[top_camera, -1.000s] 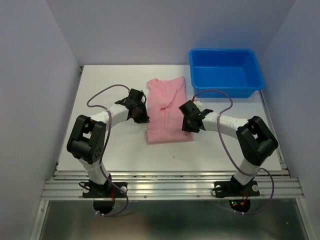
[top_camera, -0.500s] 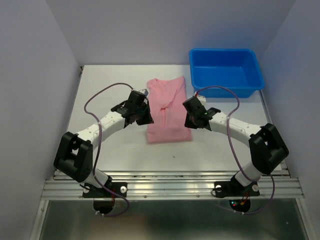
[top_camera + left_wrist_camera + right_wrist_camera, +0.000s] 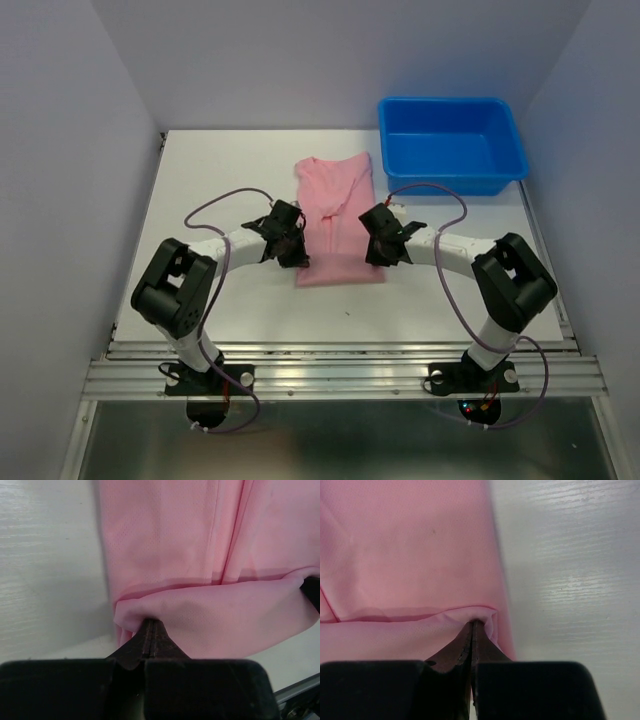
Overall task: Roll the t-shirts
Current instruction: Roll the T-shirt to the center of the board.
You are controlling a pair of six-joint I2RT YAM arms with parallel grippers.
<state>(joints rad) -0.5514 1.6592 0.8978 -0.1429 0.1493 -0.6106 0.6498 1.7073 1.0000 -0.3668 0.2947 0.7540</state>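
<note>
The light pink t-shirt [image 3: 338,200] lies folded into a long strip on the white table, running from the far side toward me. My left gripper [image 3: 296,252] is at its near-left corner and my right gripper [image 3: 378,250] at its near-right corner. In the left wrist view the left gripper [image 3: 152,625] is shut on a fold of the t-shirt [image 3: 175,545], whose near edge is turned up over the layer beneath. In the right wrist view the right gripper [image 3: 472,625] is shut on the same turned-up edge of the t-shirt [image 3: 410,545].
A blue plastic bin [image 3: 450,182] stands at the back right of the table, just beyond the right arm. Bare white tabletop [image 3: 220,180] lies left of the shirt. Grey walls close in the table on three sides.
Both grippers have come down toward the near end of the shirt and closed on its near edge, one at each corner. That edge now bunches up at the fingertips.
</note>
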